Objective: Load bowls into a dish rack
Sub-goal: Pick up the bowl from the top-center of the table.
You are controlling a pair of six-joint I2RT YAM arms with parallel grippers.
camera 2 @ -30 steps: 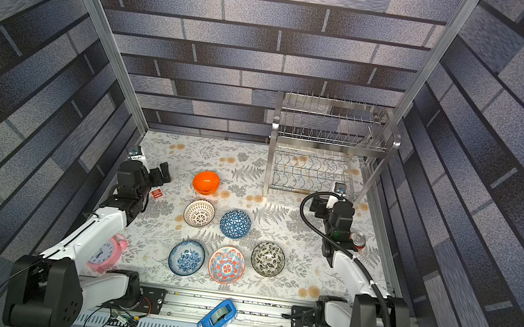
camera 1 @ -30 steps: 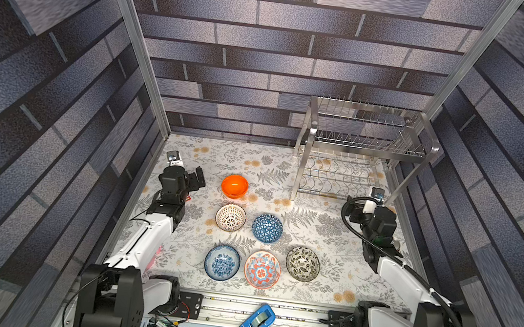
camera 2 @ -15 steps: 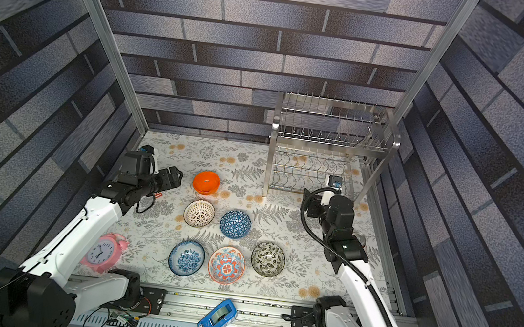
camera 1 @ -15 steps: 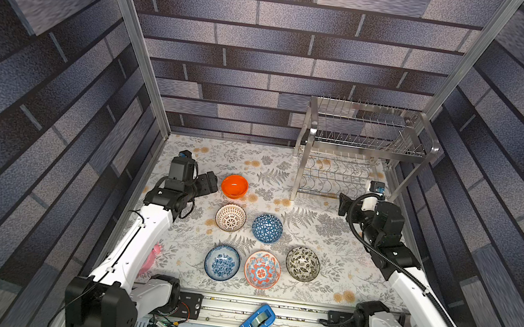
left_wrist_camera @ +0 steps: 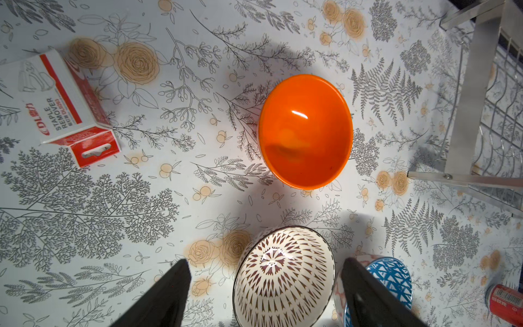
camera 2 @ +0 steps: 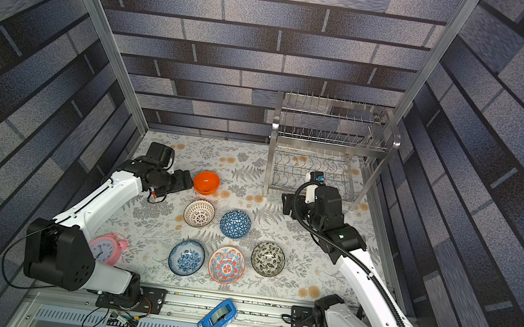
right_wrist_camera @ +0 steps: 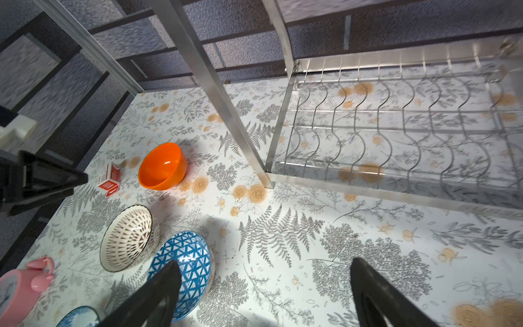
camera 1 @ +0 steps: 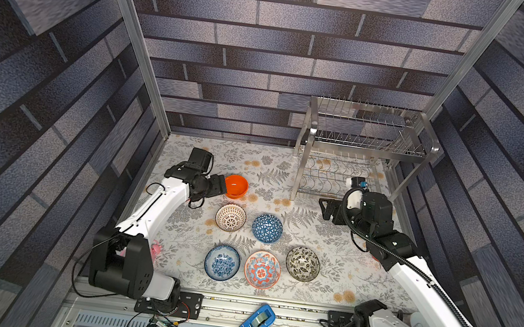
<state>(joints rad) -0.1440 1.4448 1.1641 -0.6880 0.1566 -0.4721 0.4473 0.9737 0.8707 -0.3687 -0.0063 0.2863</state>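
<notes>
A red-and-white box [left_wrist_camera: 56, 107] reads "DL STAPLE REMOVER", its code perhaps DL0203, left of the orange bowl [left_wrist_camera: 305, 130]. The left gripper [camera 1: 220, 185] and right gripper [right_wrist_camera: 264, 262] both gape, empty.

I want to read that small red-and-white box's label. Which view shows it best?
The left wrist view: the staple remover box is close, its print legible. The right wrist view shows the box small, unreadable; in both top views the left arm largely hides it.
</notes>
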